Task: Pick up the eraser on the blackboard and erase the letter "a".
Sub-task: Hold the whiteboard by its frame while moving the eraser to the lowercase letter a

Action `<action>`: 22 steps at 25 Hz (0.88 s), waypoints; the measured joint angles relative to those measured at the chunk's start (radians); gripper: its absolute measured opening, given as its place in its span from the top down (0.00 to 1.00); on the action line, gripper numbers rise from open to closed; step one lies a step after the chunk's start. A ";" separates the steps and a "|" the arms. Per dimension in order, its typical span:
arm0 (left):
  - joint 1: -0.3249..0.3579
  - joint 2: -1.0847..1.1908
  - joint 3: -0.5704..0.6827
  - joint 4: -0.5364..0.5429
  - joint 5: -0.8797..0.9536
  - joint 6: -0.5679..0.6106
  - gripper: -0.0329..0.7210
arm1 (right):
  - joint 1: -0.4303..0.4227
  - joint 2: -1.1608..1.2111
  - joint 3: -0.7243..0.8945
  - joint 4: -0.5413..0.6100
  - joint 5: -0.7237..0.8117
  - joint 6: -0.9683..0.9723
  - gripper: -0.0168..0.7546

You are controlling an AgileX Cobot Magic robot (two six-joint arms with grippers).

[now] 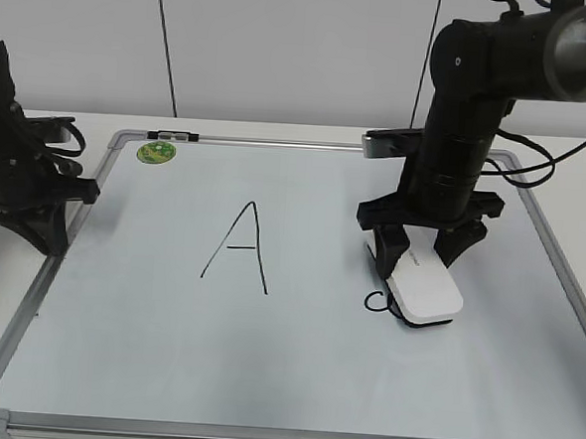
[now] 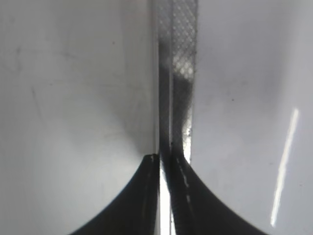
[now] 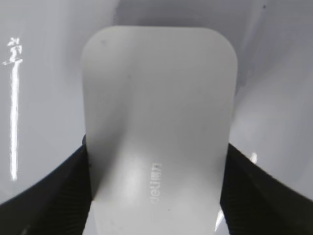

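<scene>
The eraser [image 1: 423, 288] lies flat on the blackboard [image 1: 293, 379], right of centre, covering most of the letter "a" [image 1: 374, 303], whose left curve peeks out. The right claw [image 1: 429, 250] clamps the eraser's far end between its fingers. Further left stands the capital "A" [image 1: 240, 246]. At the board's left frame, the left claw [image 2: 165, 161] rests pinched together.

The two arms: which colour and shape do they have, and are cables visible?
Both are matte black. The right arm is a thick jointed tube with a grey metal end cap and black cables behind it. Its gripper has two wedge-shaped fingers, as has the left gripper.
</scene>
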 joint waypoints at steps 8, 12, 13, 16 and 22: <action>0.000 0.000 0.000 -0.002 0.000 0.000 0.88 | 0.000 0.002 0.000 0.000 -0.037 0.000 0.29; 0.000 0.000 0.000 -0.002 0.000 0.000 0.88 | 0.000 0.015 0.000 0.000 -0.043 0.000 0.29; 0.000 0.000 0.000 -0.002 0.000 0.000 0.87 | 0.000 0.025 0.000 0.000 -0.043 0.000 0.29; 0.000 0.000 0.000 -0.005 0.000 0.000 0.87 | 0.000 0.039 0.000 0.002 -0.041 0.000 0.29; 0.000 0.000 0.000 -0.006 0.000 0.000 0.87 | 0.000 0.046 -0.002 0.006 -0.039 0.000 0.29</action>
